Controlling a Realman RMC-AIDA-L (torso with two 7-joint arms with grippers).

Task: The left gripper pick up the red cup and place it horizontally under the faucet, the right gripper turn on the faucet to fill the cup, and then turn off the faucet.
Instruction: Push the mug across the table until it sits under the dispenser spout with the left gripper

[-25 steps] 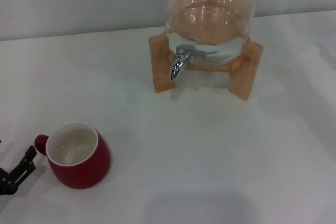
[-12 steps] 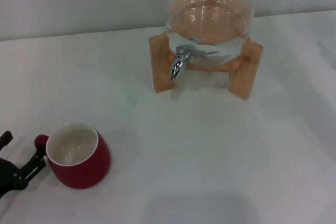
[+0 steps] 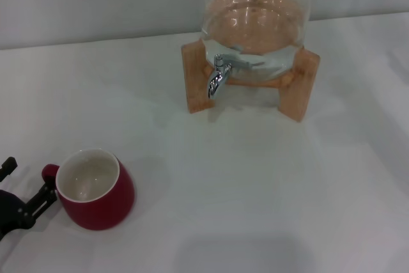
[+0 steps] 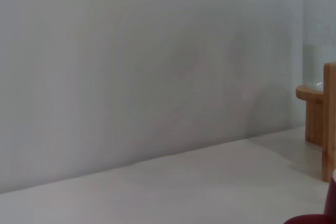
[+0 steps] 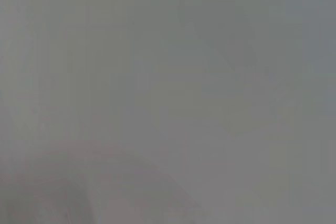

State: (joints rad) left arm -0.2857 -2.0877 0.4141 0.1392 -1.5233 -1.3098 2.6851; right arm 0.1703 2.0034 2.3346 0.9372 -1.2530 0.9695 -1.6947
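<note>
Standing upright on the white table [image 3: 255, 183], the squat dark-red cup [image 3: 96, 190] shows a cream interior; left gripper [image 3: 25, 187] fingers spread astride its handle.

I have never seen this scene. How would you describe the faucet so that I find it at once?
Look at the far side of the white table, where a clear glass dispenser sits in a wooden stand. At its front, low between the stand's legs, is the faucet. It is the only shiny chrome part, small, with its spout pointing down.
</note>
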